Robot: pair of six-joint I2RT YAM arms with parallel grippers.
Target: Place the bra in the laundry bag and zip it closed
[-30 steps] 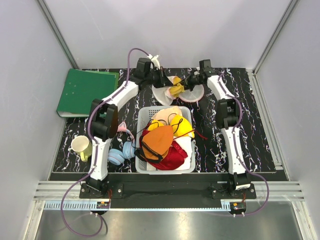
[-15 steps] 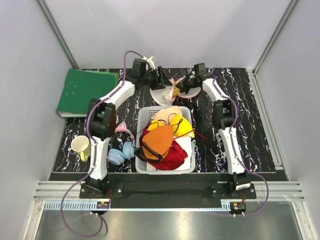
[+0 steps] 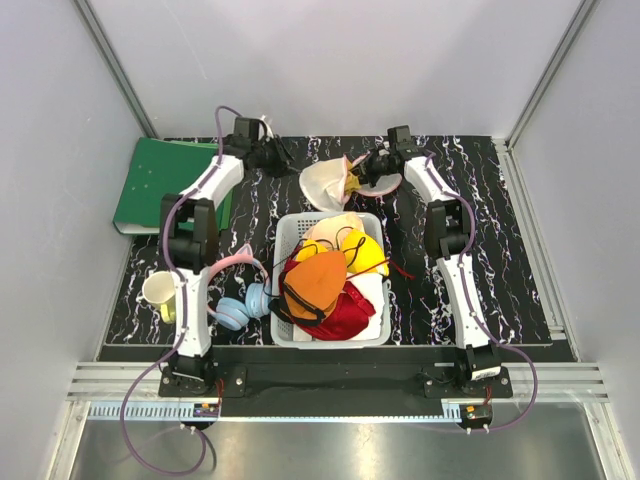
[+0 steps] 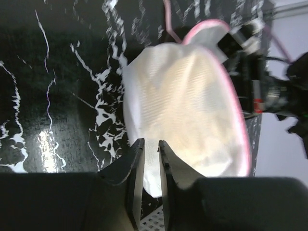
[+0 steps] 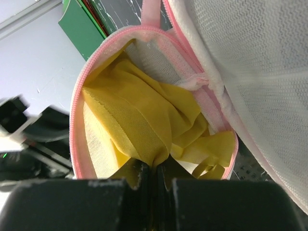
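Note:
The laundry bag [image 3: 322,186], a white mesh pouch with a pink zipper rim, lies open at the back of the table behind the basket. The yellow bra [image 3: 351,181] sits bunched in its mouth. My right gripper [image 3: 363,172] is shut on a fold of the bra [image 5: 144,115], just inside the bag's pink rim [image 5: 76,120]; its fingertips [image 5: 155,168] pinch the fabric. My left gripper [image 3: 277,157] is to the left of the bag and apart from it. Its jaws [image 4: 151,144] stand a narrow gap apart and hold nothing. The bag [image 4: 192,96] lies beyond them.
A grey-white basket [image 3: 384,300] in mid-table holds an orange bra [image 3: 318,280], a yellow bra with black straps [image 3: 366,250] and red cloth. A green folder [image 3: 170,182] lies back left. A mug [image 3: 160,292] and blue headphones [image 3: 236,311] sit at the left front.
My left gripper has let go of the bag's rim and drawn back to the left. The bag has settled on the table. My right gripper has pushed the bra a little further left into the bag.

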